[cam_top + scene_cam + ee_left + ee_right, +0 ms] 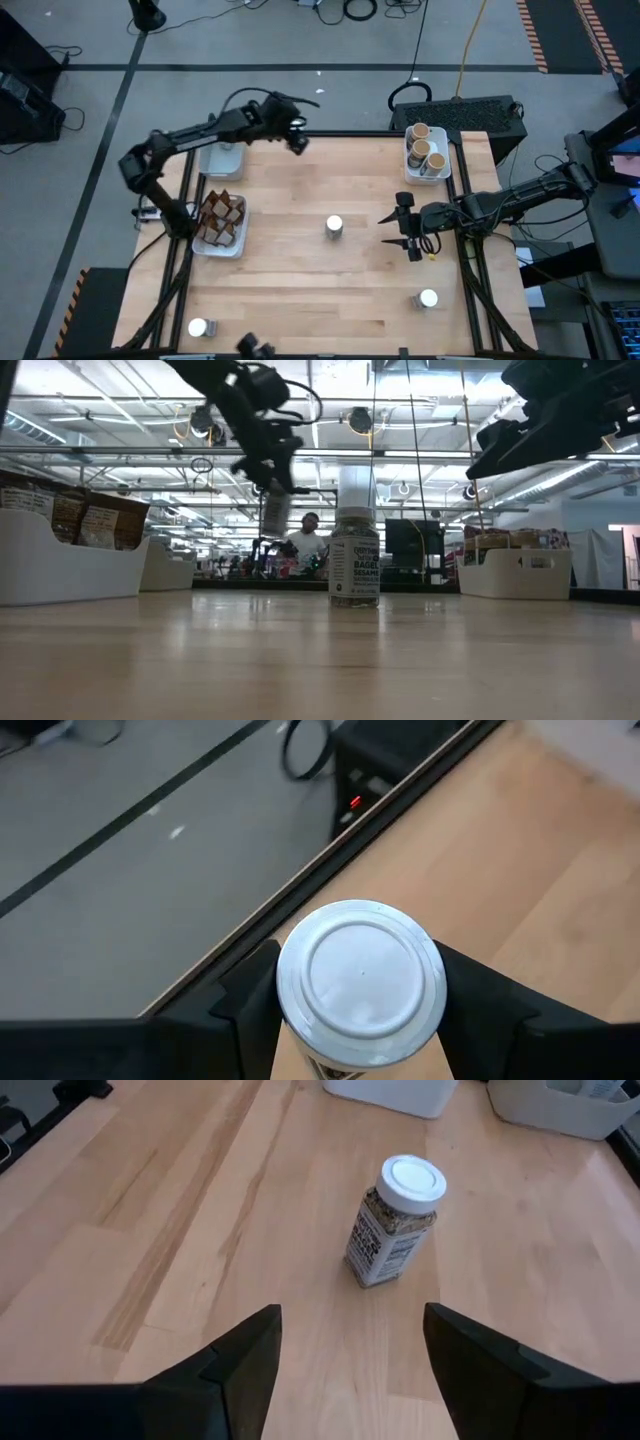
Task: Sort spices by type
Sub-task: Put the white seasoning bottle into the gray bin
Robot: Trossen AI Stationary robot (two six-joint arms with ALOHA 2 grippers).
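Observation:
My left gripper (pixel 297 138) hangs over the table's far edge, shut on a white-lidded spice jar (pixel 360 982). The low view shows this jar (pixel 275 510) high above the tabletop. My right gripper (pixel 402 230) is open at the table's right and points at another white-lidded jar (pixel 393 1220), which stands on its base at the table's middle (pixel 334 227). Two more white-lidded jars (pixel 428 298) (pixel 198 327) stand near the front edge. My left gripper pinches the jar between its two fingers (pixel 250 995), one on each side of the jar's body just under the white lid (pixel 300 1055). The fingers slant down from the table's left. The jar is lifted clear, lid up and roughly upright.
A white tray (pixel 222 160) sits at the far left, just left of the held jar. A tray of brown packets (pixel 220 222) lies at the left edge. A tray of cork-topped jars (pixel 425 150) stands at the far right. Bare wood surrounds the middle jar.

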